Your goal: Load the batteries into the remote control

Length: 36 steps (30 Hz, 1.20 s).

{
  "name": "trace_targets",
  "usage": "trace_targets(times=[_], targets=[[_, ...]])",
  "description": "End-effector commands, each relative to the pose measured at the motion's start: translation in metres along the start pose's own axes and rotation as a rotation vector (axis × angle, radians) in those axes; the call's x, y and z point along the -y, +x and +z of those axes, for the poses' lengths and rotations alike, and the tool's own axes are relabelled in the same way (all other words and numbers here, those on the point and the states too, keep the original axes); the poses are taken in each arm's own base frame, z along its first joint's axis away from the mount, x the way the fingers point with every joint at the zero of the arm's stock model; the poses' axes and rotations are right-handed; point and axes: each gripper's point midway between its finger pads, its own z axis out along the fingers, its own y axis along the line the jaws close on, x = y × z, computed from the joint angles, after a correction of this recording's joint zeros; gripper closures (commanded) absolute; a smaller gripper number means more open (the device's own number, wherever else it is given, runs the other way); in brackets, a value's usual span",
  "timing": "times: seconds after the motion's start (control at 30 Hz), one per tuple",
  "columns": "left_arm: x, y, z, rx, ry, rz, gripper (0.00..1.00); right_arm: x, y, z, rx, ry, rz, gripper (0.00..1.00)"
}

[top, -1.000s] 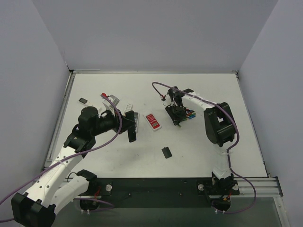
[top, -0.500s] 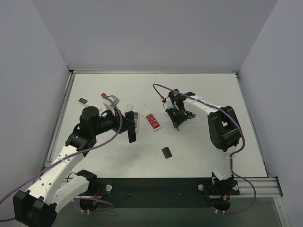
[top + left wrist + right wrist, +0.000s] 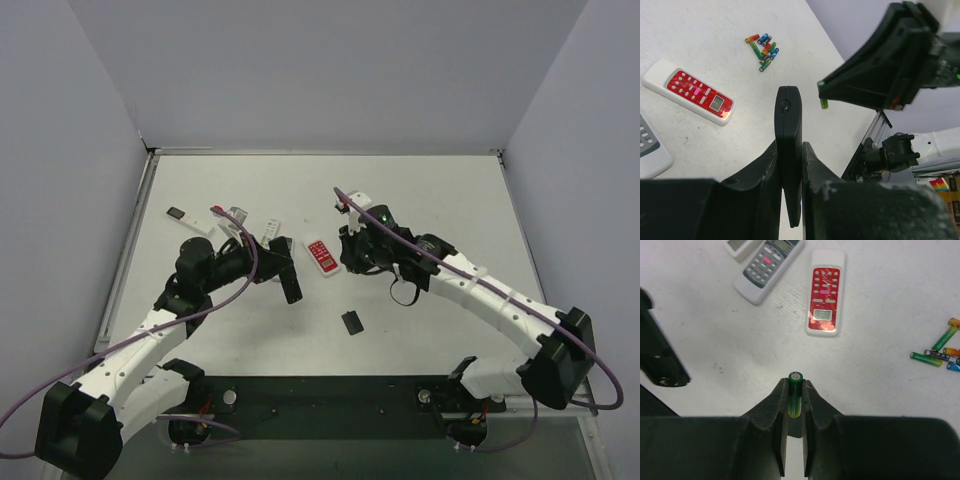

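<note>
My right gripper [image 3: 795,385] is shut on a green battery [image 3: 795,392], which stands on end between the pads above bare table. In the top view this gripper [image 3: 346,256] hangs just right of a red-faced remote [image 3: 322,255]. More batteries [image 3: 763,49] lie in a loose pile, also at the right edge of the right wrist view [image 3: 941,351]. My left gripper [image 3: 789,148] is shut on a slim black bar [image 3: 788,125] seen edge-on, held above the table [image 3: 291,284]. The long white remote control [image 3: 271,231] lies behind it, with only its screen end [image 3: 740,245] in the right wrist view.
A grey-faced remote [image 3: 767,262] lies beside the red-faced one [image 3: 824,292]. A small flat black rectangle [image 3: 352,322] rests nearer the arm bases. A white stick with a black end [image 3: 190,218] and other small items lie at the far left. Walls enclose the table.
The right gripper closed on a green battery at the pile and carried it up and left, toward the left gripper. The left arm shifted slightly nearer and right with the black bar.
</note>
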Motion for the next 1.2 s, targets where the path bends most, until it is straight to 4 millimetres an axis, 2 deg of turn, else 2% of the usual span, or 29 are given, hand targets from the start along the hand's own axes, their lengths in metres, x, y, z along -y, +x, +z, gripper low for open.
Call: trace_targets(times=[0.0,0.03,0.1,0.27,0.43,0.57,0.77,1.17], targets=[[0.035,-0.036,0.003,0.147,0.155,-0.018,1.00,-0.027,-0.024,-0.027,0.193,-0.001,0.059,1.00],[0.035,-0.034,0.003,0.151,0.161,-0.028,1.00,-0.033,-0.033,-0.032,0.244,-0.016,0.075,1.00],[0.041,-0.042,0.002,0.193,0.183,-0.041,1.00,-0.045,-0.036,-0.045,0.306,-0.048,0.072,1.00],[0.057,-0.042,0.000,0.229,0.243,-0.052,1.00,-0.079,-0.058,-0.076,0.490,-0.137,0.087,1.00],[0.066,-0.041,-0.001,0.248,0.276,-0.084,1.00,-0.105,-0.069,-0.092,0.578,-0.201,0.060,1.00],[0.069,-0.037,0.000,0.248,0.291,-0.101,1.00,-0.124,-0.068,-0.092,0.581,-0.227,0.016,1.00],[0.074,-0.039,-0.004,0.266,0.315,-0.130,1.00,-0.134,-0.060,-0.081,0.554,-0.219,-0.017,1.00],[0.075,-0.039,-0.008,0.275,0.315,-0.143,1.00,-0.133,-0.052,-0.065,0.529,-0.161,-0.069,1.00]])
